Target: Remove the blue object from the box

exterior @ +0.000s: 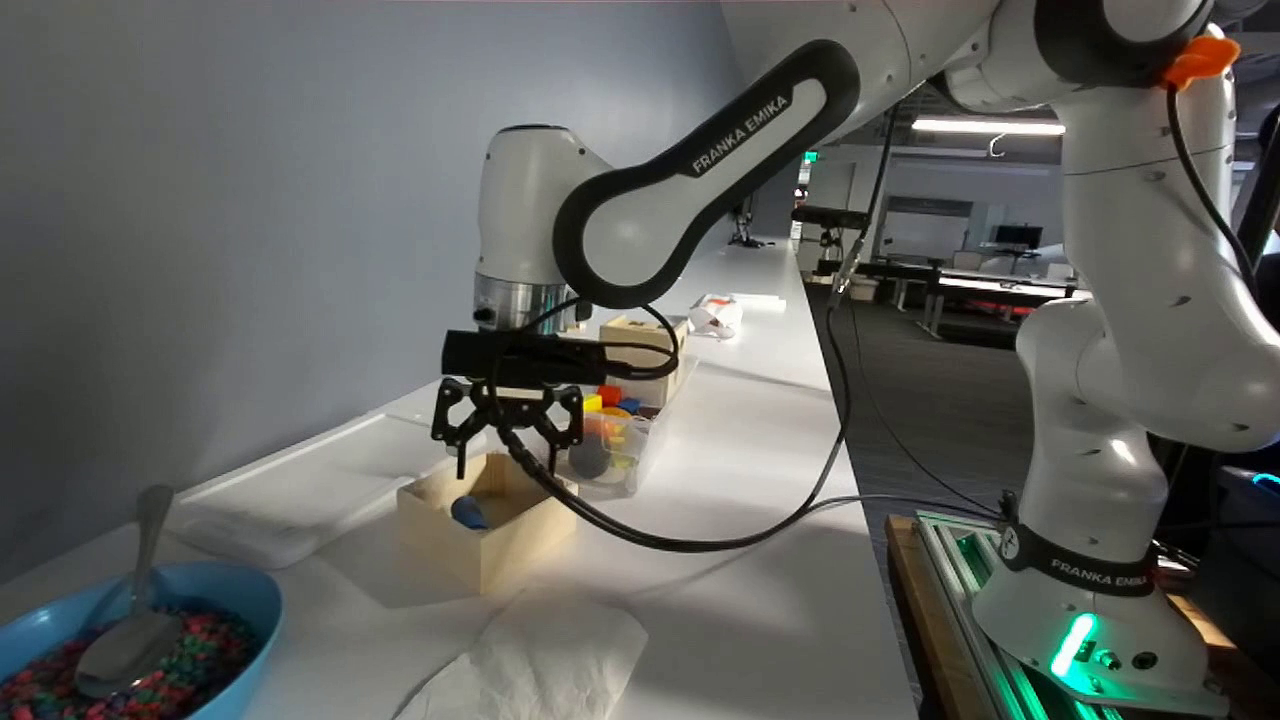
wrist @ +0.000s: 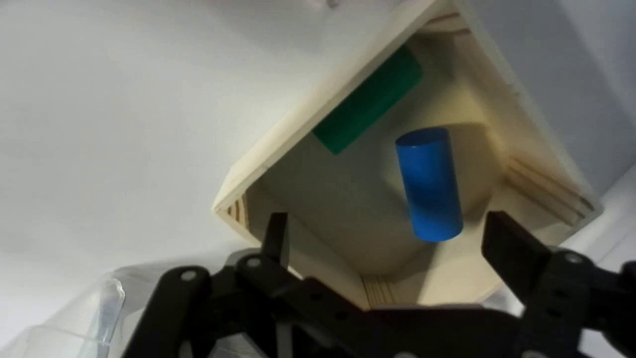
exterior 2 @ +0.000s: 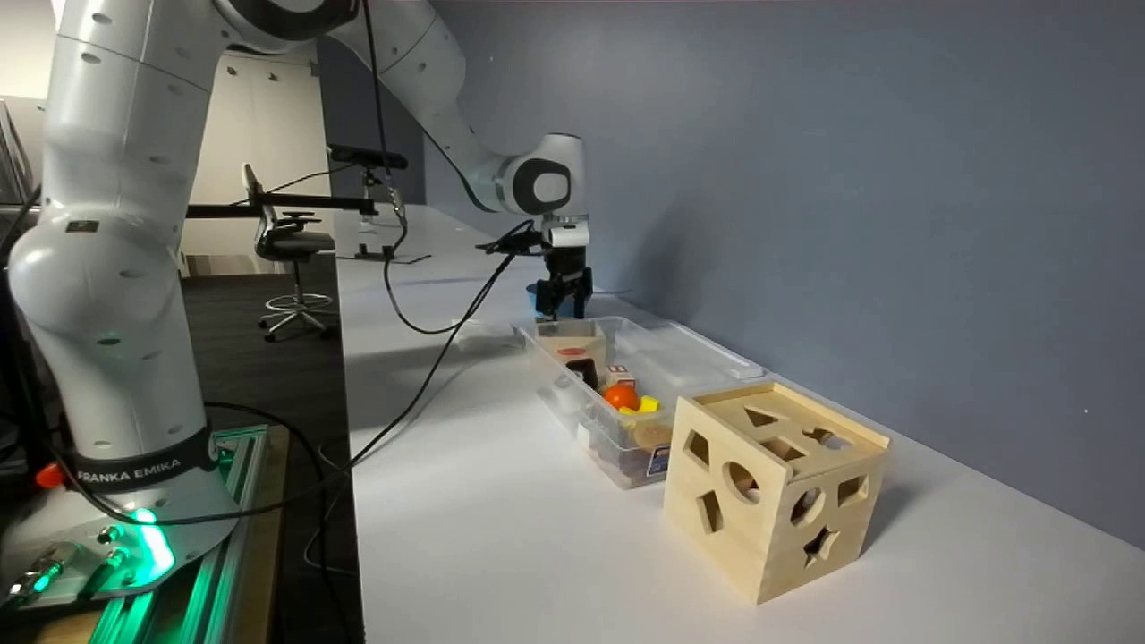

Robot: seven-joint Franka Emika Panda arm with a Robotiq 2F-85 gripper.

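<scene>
Hovering near box (wrist: 343,199), your jaws: apart, empty. Cylinder (wrist: 430,186), blue, inside: descend unaligned and you may strike the box instead.

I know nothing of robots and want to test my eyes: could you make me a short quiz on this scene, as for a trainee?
1. Multiple choice: what colour is the block lying in the tan box with the blue cylinder? a) red b) green c) yellow
2. True or false: the gripper is open and holds nothing.
3. Fill in: in an exterior view, a (blank) sticks up out of the blue bowl.

Key: 1 b, green; 2 true; 3 spoon.
</scene>
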